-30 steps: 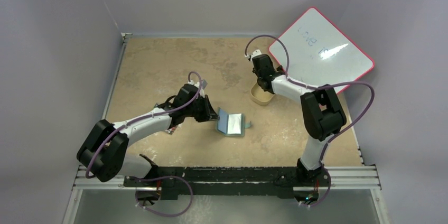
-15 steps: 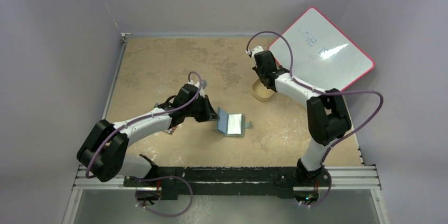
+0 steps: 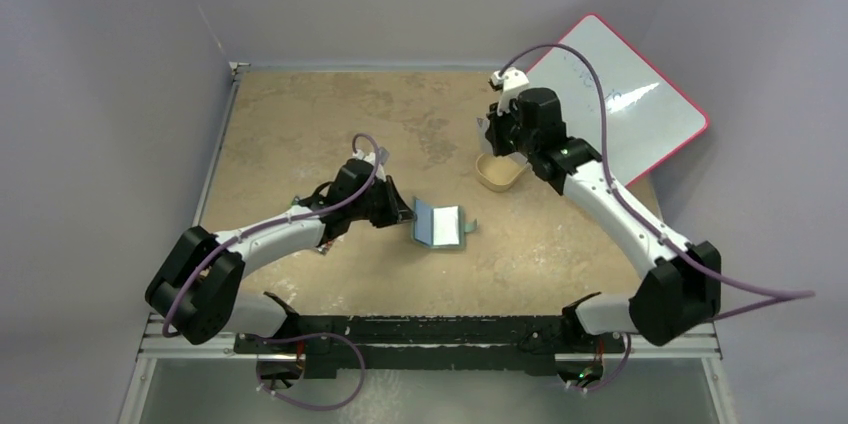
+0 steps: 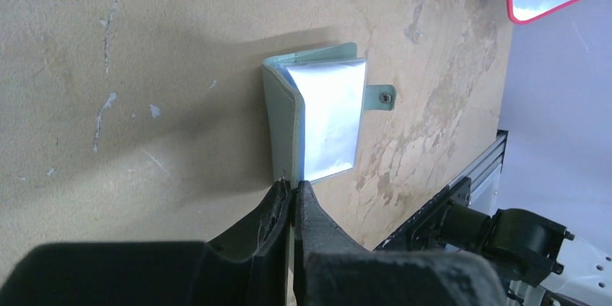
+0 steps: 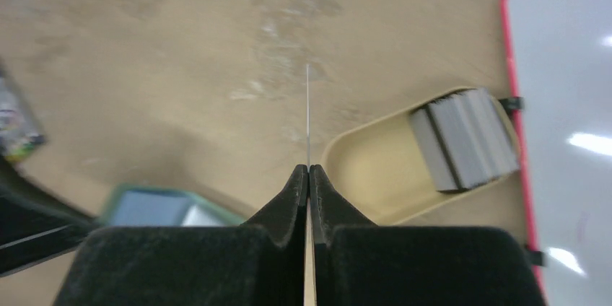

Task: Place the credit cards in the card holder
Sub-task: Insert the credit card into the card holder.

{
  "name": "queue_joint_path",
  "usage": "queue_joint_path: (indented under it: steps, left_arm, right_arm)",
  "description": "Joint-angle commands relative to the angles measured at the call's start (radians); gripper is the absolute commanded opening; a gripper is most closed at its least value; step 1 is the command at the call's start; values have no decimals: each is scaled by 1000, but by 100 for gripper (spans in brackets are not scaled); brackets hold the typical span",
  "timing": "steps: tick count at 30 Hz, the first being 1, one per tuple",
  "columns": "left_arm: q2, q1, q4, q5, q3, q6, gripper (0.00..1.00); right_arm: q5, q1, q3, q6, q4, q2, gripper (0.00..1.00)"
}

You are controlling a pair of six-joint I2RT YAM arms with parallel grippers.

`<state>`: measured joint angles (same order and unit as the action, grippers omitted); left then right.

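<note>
The step in hand looks like the carry. The right end effector [image 5: 308, 169] is closed tight on a single card [image 5: 308, 115], held edge-on just beside the tan tray [image 5: 361, 176], where a stack of cards [image 5: 465, 136] lies. The card holder [image 4: 321, 122] lies open in the middle of the counter [image 3: 300, 124], apart from the tray, and the left end effector [image 4: 291, 185] is narrowed on its near cover edge, apparently pinning it open. Next, the card must travel to the holder and line up with a thin pocket mouth. Glare on the shiny inner sleeve hides any pocket opening, the card's face is only partly seen, and a small colourful thing [image 5: 14, 129] is cut off and blurred.
</note>
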<state>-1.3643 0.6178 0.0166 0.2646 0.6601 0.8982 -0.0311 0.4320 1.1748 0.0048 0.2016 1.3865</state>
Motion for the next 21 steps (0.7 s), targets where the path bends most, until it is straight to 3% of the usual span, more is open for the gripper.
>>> queue_joint_path:
  steps: [1, 8, 11, 21]
  left_arm:
    - [1, 3, 134, -27, -12, 59, 0]
    - [-28, 3, 178, -72, -27, 74, 0]
    - [-53, 4, 175, -71, -31, 75, 5]
    - [-76, 3, 23, -126, 15, 19, 19]
  right_arm:
    - [263, 12, -103, 271, -108, -100, 0]
    - [342, 43, -339, 553, -310, -156, 0]
    - [392, 52, -428, 651, -442, -138, 0]
    - [426, 62, -500, 735, -589, 40, 0]
